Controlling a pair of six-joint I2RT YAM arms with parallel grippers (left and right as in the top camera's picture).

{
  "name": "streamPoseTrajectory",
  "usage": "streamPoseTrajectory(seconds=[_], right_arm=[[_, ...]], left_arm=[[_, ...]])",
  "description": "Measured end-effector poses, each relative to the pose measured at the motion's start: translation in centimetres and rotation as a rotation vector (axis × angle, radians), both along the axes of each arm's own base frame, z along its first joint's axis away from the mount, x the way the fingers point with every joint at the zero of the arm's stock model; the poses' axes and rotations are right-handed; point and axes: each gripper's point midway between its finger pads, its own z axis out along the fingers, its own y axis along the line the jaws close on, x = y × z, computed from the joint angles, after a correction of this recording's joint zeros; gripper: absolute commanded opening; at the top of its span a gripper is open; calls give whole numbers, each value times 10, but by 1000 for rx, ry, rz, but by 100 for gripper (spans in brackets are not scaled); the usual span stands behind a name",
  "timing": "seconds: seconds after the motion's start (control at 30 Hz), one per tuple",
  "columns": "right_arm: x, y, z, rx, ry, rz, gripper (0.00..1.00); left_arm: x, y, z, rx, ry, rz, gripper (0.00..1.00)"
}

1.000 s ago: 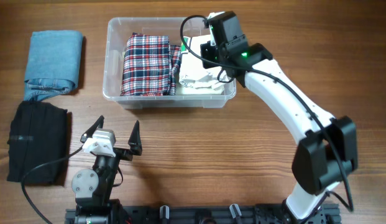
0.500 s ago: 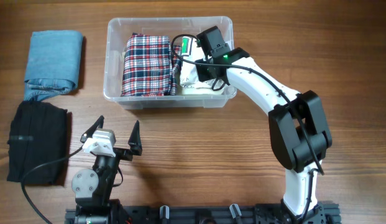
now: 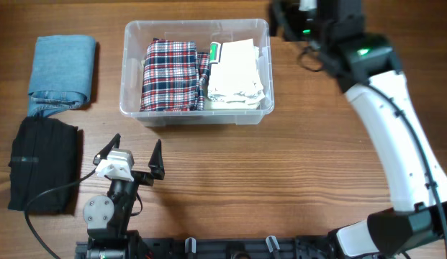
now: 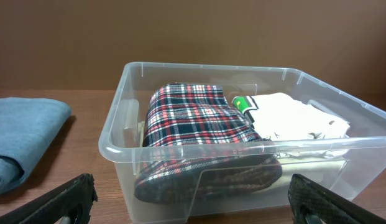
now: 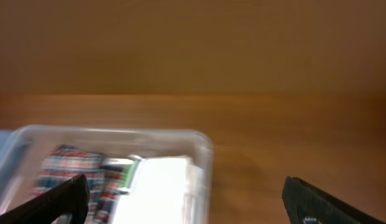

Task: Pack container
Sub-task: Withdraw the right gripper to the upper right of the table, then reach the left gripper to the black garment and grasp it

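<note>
The container (image 3: 196,115), a clear plastic bin, stands at the back middle of the table. A folded plaid garment (image 3: 169,75) lies in its left half and a folded white garment (image 3: 236,72) in its right half. My right arm (image 3: 374,79) reaches to the far right of the bin, clear of it. In the right wrist view, which is blurred, my right gripper (image 5: 185,186) stands open and empty, looking down at the bin (image 5: 202,146). My left gripper (image 3: 134,149) rests open near the front edge, facing the bin (image 4: 205,67), with nothing between its fingers.
A folded blue denim garment (image 3: 62,72) lies at the far left, with a folded black garment (image 3: 42,164) in front of it. Bare wood lies between the left gripper and the bin.
My right gripper has let go of the white garment in the container, opened, and pulled up and away to the right. The left arm has not moved.
</note>
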Motion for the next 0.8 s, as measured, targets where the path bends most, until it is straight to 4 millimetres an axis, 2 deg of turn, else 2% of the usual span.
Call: streamPoseTrajectory(seconds=[0.03,0.07,0.17,0.27,0.37,0.47,0.67,0.77,0.8], right_arm=[[3,-28,-6,17,30,-75,100],[4,-66,-13,39,61,-176,100],[-1,-135,-21,91,103,-365,100],[-8,-189,-22,133,102,-506,100],[-17,-231,-22,152,95,-609,100],[-24,-252,-23,161,92,-660,100],[-24,-253,-23,161,93,-664,100],[-24,-254,-23,161,93,-664,100],[-24,-253,-23,161,93,-664,100]], left_arm=[[0,0,0,0,0,0,100],[0,0,0,0,0,0,100],[0,0,0,0,0,0,100],[0,0,0,0,0,0,100],[0,0,0,0,0,0,100],[0,0,0,0,0,0,100],[-2,-4,12,-3,-20,-24,100],[-11,-4,44,-6,1,-20,100],[-16,-3,59,-10,61,-12,100]])
